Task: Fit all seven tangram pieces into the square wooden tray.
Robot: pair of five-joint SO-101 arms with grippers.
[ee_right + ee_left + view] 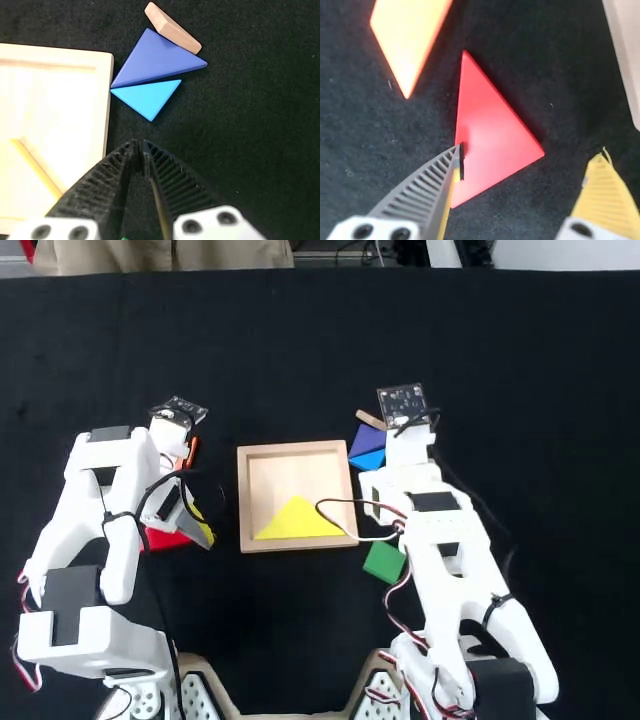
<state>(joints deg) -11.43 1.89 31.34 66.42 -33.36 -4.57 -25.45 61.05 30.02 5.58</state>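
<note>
The square wooden tray [246, 498] lies mid-table with a yellow triangle [296, 520] inside it. In the left wrist view my left gripper [530, 152] is open low over a red triangle [490, 135]; its grey finger [437, 185] touches one edge and the yellow finger [602, 190] stands off the far corner. An orange parallelogram [407, 35] lies just beyond. My right gripper [140, 147] is shut on nothing, beside the tray's rim [107, 100]. Ahead of it lie a light blue triangle [147, 95], a dark blue triangle [155, 62] and a brown piece [172, 27].
A green square [384, 560] lies on the black cloth by the tray's near right corner, partly under the right arm [430, 510]. The left arm [100, 500] stands to the left of the tray. The far half of the cloth is open.
</note>
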